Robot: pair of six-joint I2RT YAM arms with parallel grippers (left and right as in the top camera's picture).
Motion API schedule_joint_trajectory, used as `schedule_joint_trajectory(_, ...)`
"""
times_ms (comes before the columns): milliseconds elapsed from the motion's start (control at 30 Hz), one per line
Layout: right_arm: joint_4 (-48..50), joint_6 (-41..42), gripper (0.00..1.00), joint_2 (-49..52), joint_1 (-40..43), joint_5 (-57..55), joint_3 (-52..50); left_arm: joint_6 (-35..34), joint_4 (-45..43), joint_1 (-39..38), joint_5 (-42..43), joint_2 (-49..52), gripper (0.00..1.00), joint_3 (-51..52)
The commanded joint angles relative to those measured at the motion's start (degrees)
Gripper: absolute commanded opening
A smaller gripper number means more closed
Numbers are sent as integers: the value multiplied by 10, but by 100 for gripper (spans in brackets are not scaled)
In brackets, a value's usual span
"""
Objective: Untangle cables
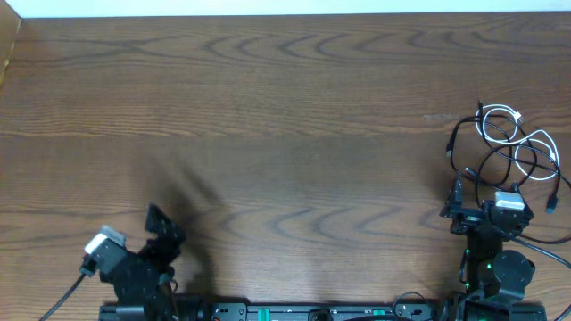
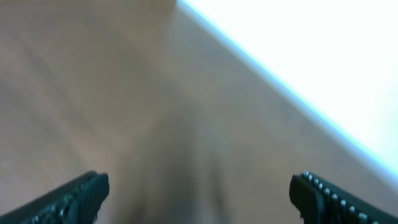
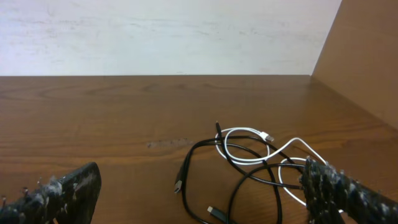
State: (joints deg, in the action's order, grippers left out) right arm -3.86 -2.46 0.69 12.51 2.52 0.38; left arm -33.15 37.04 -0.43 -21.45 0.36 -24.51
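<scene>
The table [image 1: 268,107] is plain wood, and the cables [image 1: 510,152] are piled in one loose knot at its right side. The right gripper [image 3: 200,173] is parked just in front of the pile with its fingers spread wide, probably so a strand can be grabbed easily. The left gripper [image 2: 199,183] is placed well apart, also spread wide, nothing held. The white cable [image 3: 249,149] is looped through the black ones [image 3: 198,155], and a plug [image 3: 178,185] is seen poking out.
</scene>
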Motion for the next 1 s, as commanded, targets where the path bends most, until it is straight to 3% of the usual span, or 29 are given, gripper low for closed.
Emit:
schedule_joint_trajectory(0, -2, 7, 99, -4, -1, -5, -1, -2, -115, 1, -11, -3, 98, 27)
schedule_joint_trajectory(133, -2, 7, 99, -4, -1, -5, -1, -2, -309, 1, -11, -3, 98, 65)
schedule_joint_trajectory(233, -2, 7, 99, -4, -1, -5, -1, -2, -384, 1, -11, -3, 98, 83)
schedule_joint_trajectory(567, -2, 7, 99, -4, -1, -5, -1, -2, -421, 1, -11, -3, 98, 100)
schedule_joint_trajectory(967, -2, 7, 99, -4, -1, -5, -1, -2, -430, 1, -11, -3, 98, 212)
